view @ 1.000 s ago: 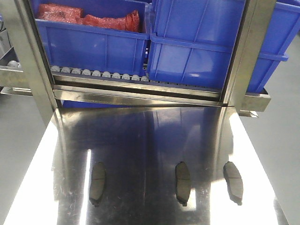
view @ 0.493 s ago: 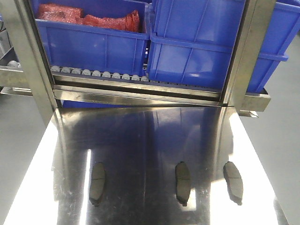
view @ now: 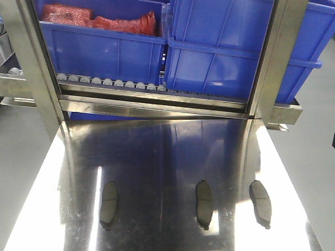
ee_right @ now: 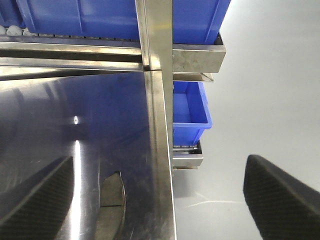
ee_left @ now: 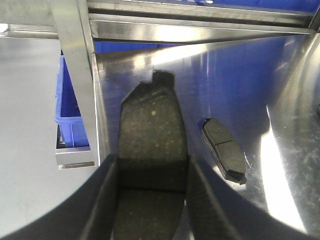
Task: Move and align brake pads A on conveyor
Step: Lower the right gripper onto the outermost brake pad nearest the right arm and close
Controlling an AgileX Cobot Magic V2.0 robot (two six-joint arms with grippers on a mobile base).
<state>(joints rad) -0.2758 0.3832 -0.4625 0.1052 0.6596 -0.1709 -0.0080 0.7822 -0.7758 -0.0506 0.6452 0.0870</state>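
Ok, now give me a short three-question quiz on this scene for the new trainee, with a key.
1. How many brake pads lie on the steel tabletop in the front-facing view?
2. True or false: the right gripper is shut on a pad.
3. What is the left gripper holding? A) a brake pad B) a red bag C) nothing

Key
1. Three, side by side near the front edge.
2. False. Its fingers stand wide apart with nothing between them.
3. A. The held pad sits clamped between its fingers.
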